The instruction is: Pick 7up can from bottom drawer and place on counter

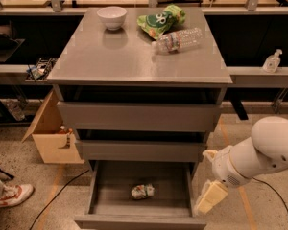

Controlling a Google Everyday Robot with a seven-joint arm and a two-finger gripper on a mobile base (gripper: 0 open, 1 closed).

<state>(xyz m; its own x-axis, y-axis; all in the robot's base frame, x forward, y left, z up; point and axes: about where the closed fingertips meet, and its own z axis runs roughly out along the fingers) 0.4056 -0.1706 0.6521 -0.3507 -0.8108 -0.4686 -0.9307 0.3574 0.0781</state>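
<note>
Gripper (210, 198), cream-coloured, low at the right of the view, just outside the right wall of the pulled-out bottom drawer (139, 221) and apart from everything in it. Spread or pressed together: spread wide. Hangs from a bulky white arm (261, 155) reaching in from the right edge. Inside the drawer, on its side near the middle of the bare grey floor: the 7up can (142, 191), untouched. Above, two taller grey drawer fronts (139, 116), then the counter (129, 59), bearing a white bowl (112, 17) at back left, a green snack bag (162, 20) and a clear water bottle (178, 40) lying just beside the bag.
</note>
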